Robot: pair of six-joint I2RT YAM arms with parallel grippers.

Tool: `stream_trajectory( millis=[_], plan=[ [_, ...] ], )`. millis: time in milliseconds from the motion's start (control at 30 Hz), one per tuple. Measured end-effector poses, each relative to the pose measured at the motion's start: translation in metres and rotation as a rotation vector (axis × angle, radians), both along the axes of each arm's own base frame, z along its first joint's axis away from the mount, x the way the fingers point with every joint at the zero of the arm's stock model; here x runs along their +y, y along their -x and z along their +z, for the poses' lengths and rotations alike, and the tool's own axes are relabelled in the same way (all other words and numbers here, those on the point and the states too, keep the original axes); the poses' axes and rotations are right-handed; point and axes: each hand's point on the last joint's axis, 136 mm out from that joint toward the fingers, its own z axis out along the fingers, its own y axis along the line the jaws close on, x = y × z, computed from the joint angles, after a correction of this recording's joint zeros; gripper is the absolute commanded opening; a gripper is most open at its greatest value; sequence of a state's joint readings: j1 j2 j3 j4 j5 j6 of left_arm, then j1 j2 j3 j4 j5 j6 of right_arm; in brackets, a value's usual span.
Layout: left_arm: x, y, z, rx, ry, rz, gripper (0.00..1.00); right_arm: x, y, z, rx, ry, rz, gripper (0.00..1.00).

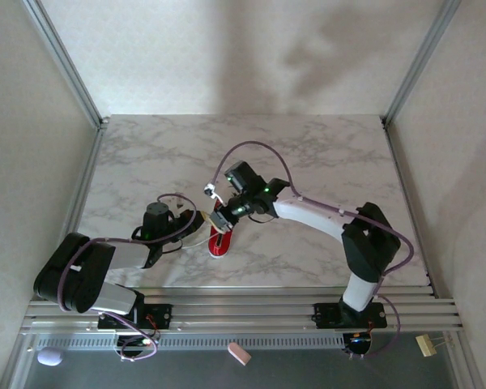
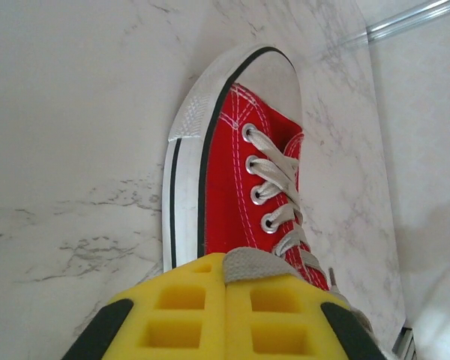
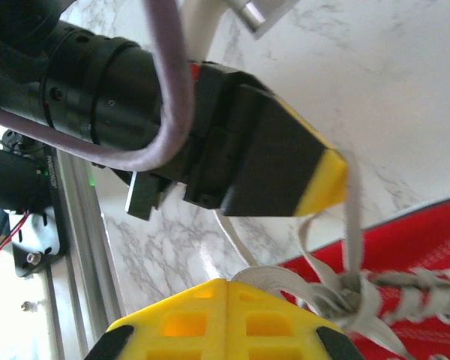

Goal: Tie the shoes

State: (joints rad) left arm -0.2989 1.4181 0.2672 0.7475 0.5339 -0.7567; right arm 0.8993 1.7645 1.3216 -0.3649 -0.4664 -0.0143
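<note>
Shoe (image 2: 232,195) toe cap (image 2: 274,75) in left wrist view, left end effector (image 2: 223,271) and right end effector (image 3: 226,291) each pinching white laces (image 2: 277,176)

One red sneaker (image 1: 219,242) lying on one marble table (image 1: 146,154), two robot arms (image 1: 105,259) (image 1: 316,217) bending over it, two yellow-fingered grippers (image 2: 225,296) (image 3: 226,307) meeting there.
</note>
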Motion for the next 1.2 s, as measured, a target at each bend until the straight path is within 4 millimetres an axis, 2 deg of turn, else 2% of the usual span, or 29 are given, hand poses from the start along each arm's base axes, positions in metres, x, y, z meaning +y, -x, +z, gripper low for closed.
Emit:
stream_trajectory(
  millis=[167, 467, 800, 967, 1067, 1133, 1200],
  plan=[
    [0.000, 0.000, -0.001, 0.002, 0.000, 0.001, 0.00, 0.015, 0.010, -0.011, 0.014, 0.016, 0.037, 0.00],
    [-0.002, 0.000, -0.002, 0.003, 0.010, -0.011, 0.00, 0.012, 0.002, -0.015, -0.025, 0.043, 0.002, 0.00],
    [-0.012, 0.005, 0.003, -0.008, 0.031, -0.061, 0.00, -0.029, 0.007, -0.018, -0.110, 0.101, -0.072, 0.00],
    [-0.019, 0.009, 0.004, -0.014, 0.034, -0.085, 0.00, -0.048, 0.023, -0.039, -0.095, 0.145, -0.042, 0.01],
    [-0.019, 0.008, 0.006, -0.025, 0.038, -0.085, 0.00, -0.057, 0.029, -0.054, -0.076, 0.180, -0.032, 0.22],
    [-0.020, 0.008, 0.007, -0.030, 0.039, -0.088, 0.00, -0.060, 0.030, -0.057, -0.078, 0.189, -0.029, 0.35],
    [-0.022, 0.008, 0.006, -0.030, 0.039, -0.093, 0.00, -0.058, 0.028, -0.054, -0.090, 0.181, -0.038, 0.39]
  ],
)
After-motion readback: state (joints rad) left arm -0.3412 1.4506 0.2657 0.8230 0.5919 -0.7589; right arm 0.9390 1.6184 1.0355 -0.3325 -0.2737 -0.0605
